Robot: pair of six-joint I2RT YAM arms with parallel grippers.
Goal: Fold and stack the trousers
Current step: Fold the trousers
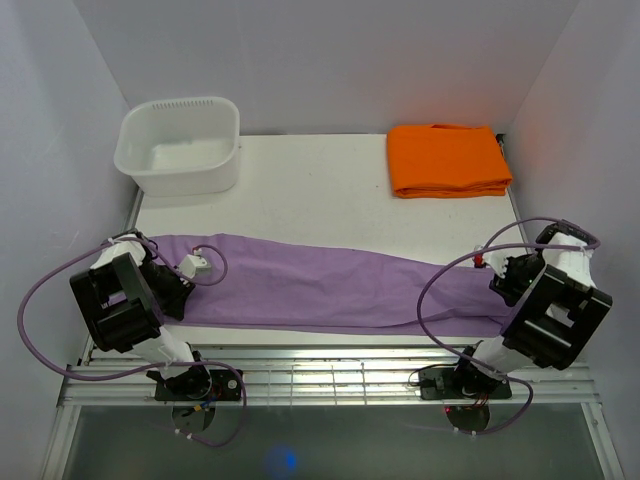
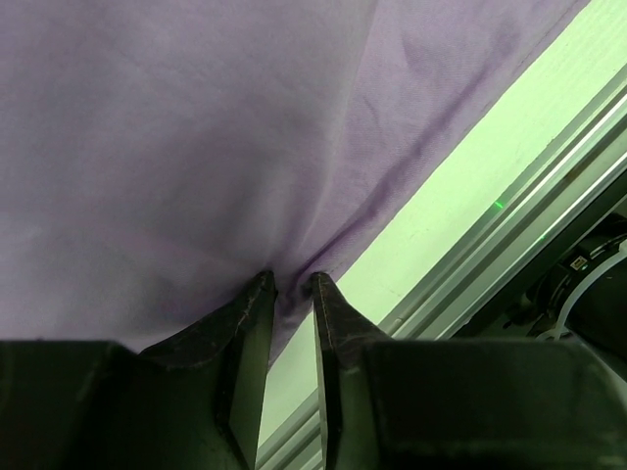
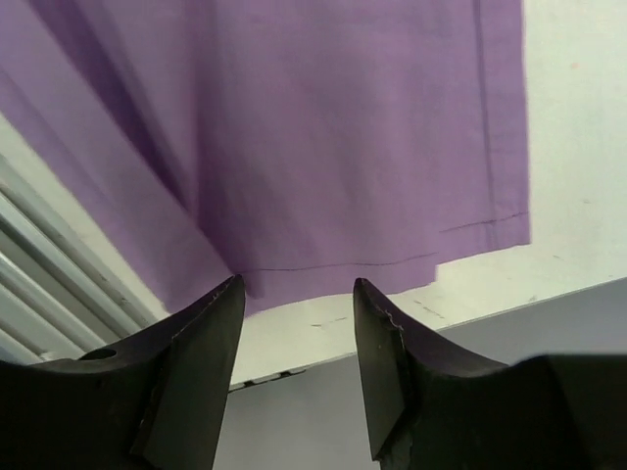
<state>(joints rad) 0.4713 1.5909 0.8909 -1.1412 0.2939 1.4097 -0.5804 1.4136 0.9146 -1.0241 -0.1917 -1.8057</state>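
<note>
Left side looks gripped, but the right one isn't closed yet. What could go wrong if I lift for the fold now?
1. The right tool is open at the hem of the trousers; lifting now would likely raise one end only and drag the cloth crooked.
2. The left tool pinches just a small pucker at the cloth's near edge, so it may slip out.
3. That edge lies close to the slatted rail and could snag there.
</note>
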